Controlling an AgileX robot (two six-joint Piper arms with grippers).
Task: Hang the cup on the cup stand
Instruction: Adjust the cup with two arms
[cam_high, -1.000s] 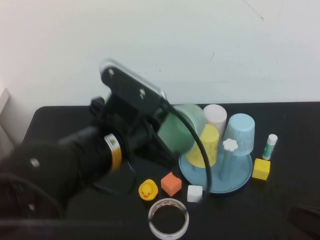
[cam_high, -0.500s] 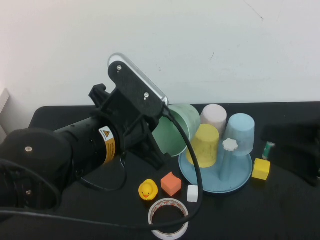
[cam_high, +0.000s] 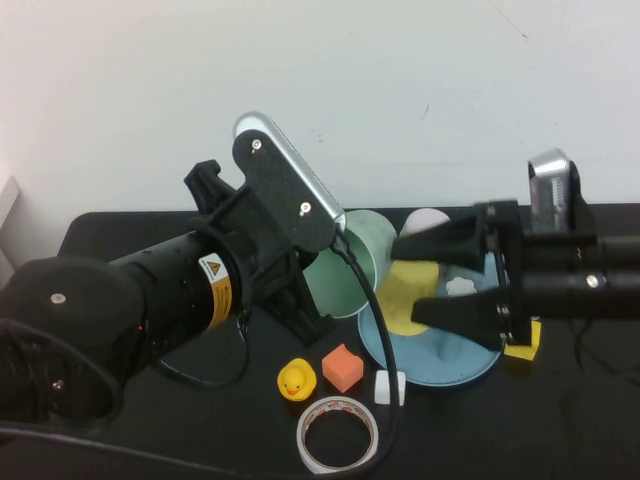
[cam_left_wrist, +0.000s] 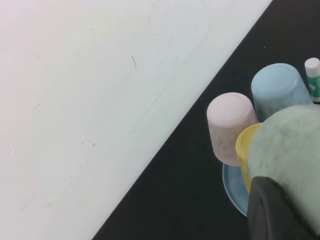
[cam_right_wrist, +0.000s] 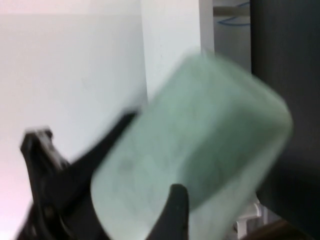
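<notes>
My left gripper is shut on the pale mint-green cup, held tilted above the table just left of the cup stand. The stand is light blue with a white flower cap. It carries a yellow cup, a pink cup and a light blue cup. In the left wrist view the mint cup fills the corner beside a black finger. My right gripper is open, reaching over the stand towards the mint cup.
A yellow duck, orange cube, white cube and tape roll lie in front of the stand. A yellow cube sits at its right. A glue stick stands to the right of the stand.
My right arm has swept in from the right, jaws open, to above the stand. My left arm has kept the mint cup in about the same place.
</notes>
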